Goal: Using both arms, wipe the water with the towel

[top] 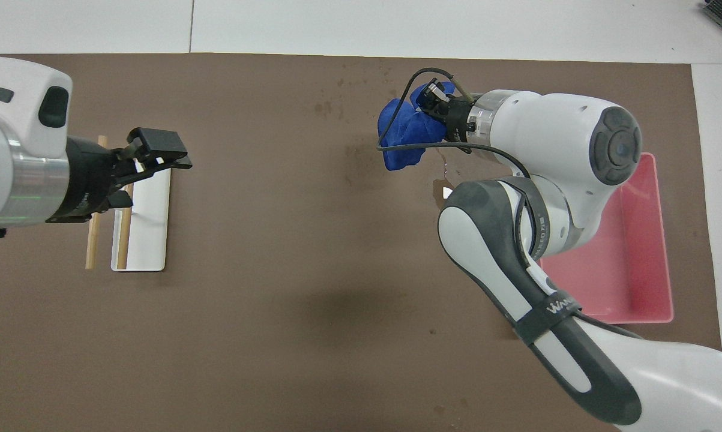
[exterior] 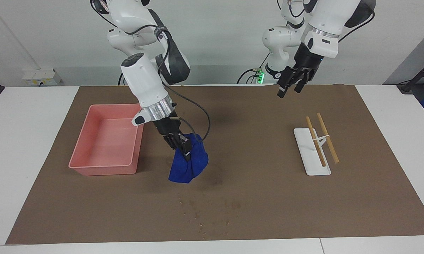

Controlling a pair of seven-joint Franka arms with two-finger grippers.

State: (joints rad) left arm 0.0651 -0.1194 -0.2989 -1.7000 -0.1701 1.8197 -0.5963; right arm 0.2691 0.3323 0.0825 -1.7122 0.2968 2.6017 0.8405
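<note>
The royal-blue towel [exterior: 190,163] hangs bunched from my right gripper [exterior: 182,145], which is shut on its upper part, over the brown mat [exterior: 261,148] beside the pink tray. The towel's lower end is well above the mat. In the overhead view the towel [top: 404,137] sits at the right gripper [top: 433,99]. Small wet spots [exterior: 233,204] mark the mat, farther from the robots than the towel; they also show in the overhead view [top: 321,108]. My left gripper [exterior: 289,88] is open, empty and raised over the mat near its own base, over the white holder in the overhead view [top: 170,155].
A pink tray [exterior: 104,170] stands toward the right arm's end of the mat, also in the overhead view [top: 631,318]. A white holder [exterior: 312,165] with two wooden chopsticks [exterior: 326,135] across it lies toward the left arm's end.
</note>
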